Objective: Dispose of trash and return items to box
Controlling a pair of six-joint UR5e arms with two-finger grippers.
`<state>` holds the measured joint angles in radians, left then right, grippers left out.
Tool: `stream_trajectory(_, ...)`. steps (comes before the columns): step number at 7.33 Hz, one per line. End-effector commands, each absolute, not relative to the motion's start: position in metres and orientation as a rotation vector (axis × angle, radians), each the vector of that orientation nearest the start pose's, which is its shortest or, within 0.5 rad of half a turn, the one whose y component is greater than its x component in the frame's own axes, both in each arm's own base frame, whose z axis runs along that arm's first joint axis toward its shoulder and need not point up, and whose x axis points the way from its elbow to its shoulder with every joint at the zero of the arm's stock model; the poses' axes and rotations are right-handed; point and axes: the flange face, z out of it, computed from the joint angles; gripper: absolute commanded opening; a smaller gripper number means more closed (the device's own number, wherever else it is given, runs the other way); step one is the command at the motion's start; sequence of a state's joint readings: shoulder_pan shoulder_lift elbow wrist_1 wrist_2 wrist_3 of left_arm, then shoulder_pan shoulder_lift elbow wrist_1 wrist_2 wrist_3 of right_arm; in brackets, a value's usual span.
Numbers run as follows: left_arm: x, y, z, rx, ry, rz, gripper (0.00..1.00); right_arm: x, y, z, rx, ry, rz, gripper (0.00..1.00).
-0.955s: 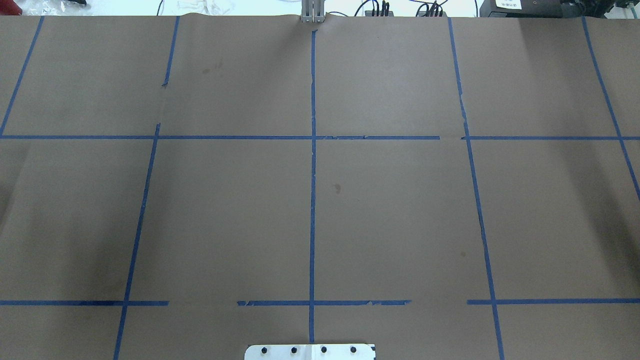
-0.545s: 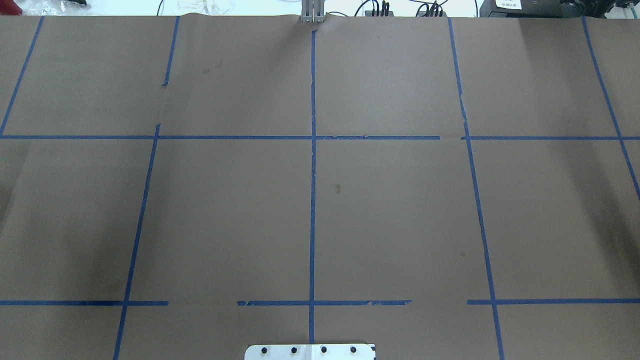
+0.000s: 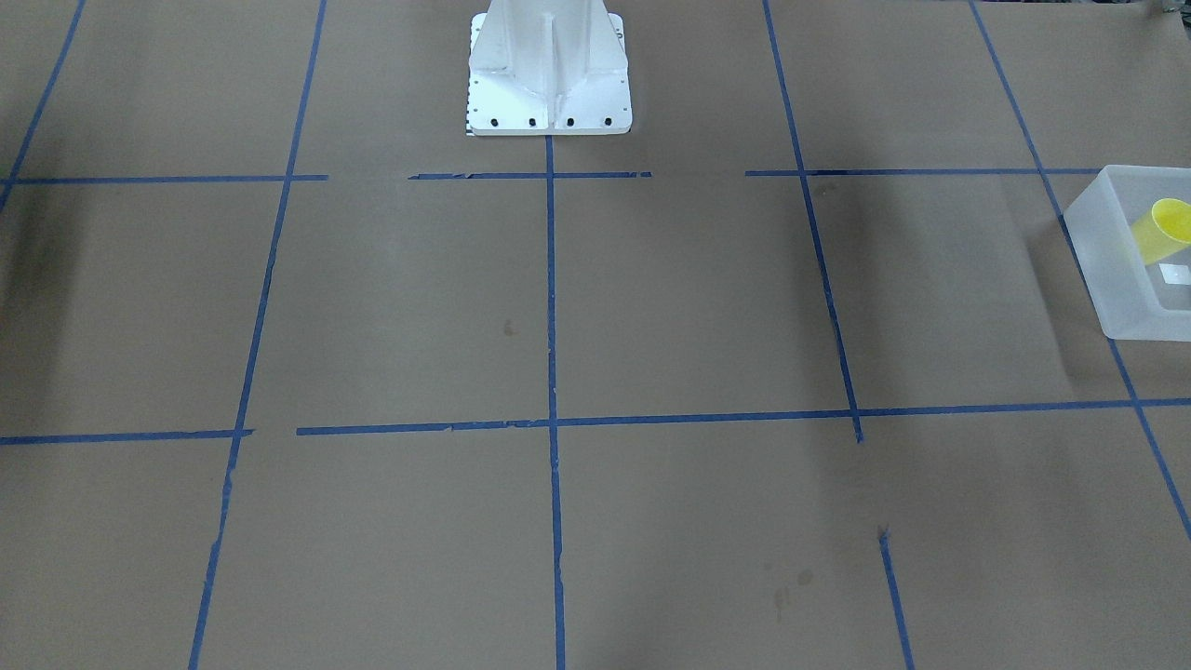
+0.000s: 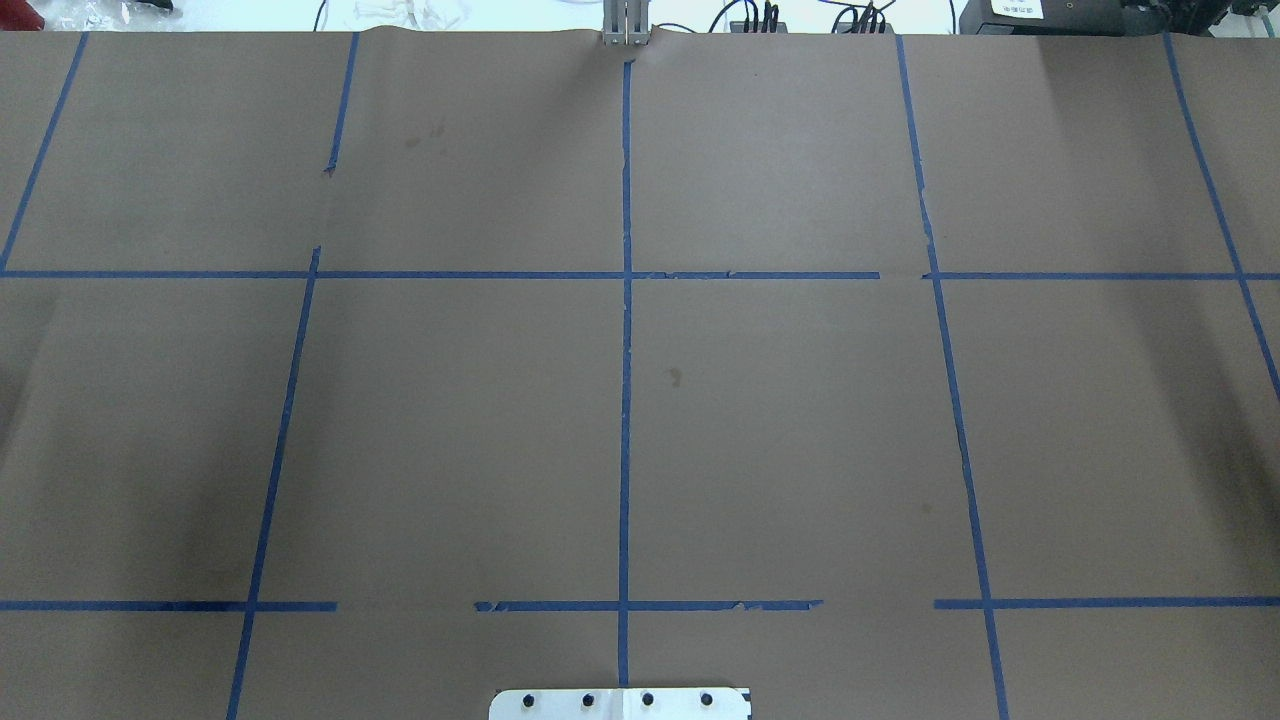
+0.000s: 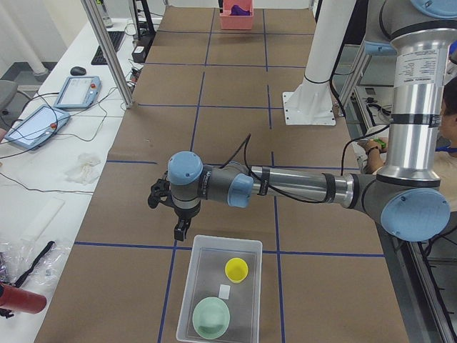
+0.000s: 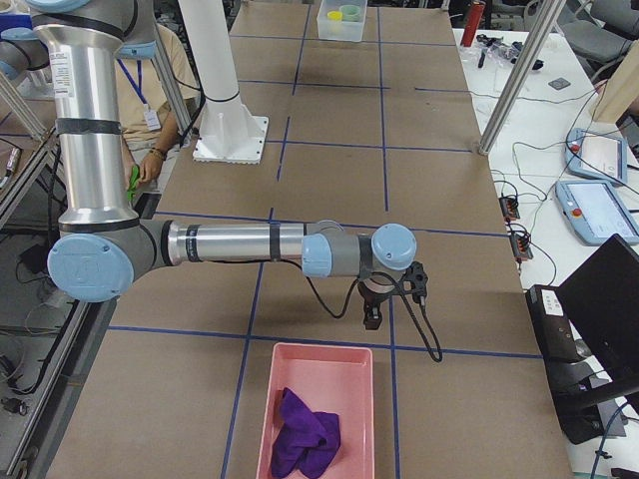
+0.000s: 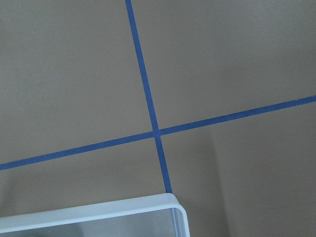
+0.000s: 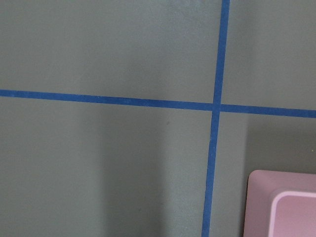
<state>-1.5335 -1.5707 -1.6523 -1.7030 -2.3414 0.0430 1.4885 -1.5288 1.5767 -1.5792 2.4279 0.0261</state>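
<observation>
Both arms stretched out level, end effectors pointing down.

The left arm (image 5: 300,187) rises as an upright column, bends at the elbow and runs its forearm level out to the left wrist (image 5: 187,171), where the left end effector (image 5: 182,230) points straight down (whether it is spread or closed cannot be told from this side view). The right arm (image 6: 230,242) holds the same pose: upright upper section, level forearm, right wrist (image 6: 394,242) turned so that the right end effector (image 6: 371,317) hangs downward, its grip just as hard to read.
</observation>
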Motion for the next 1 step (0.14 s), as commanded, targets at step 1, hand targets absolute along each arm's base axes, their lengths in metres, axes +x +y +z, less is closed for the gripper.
stream_trajectory(1,-0.0437,-0.5104,0.6002,0.214,0.767,0.165,1.0,0.0192,-0.516,0.6264,0.0,-0.86,-0.066,1.0)
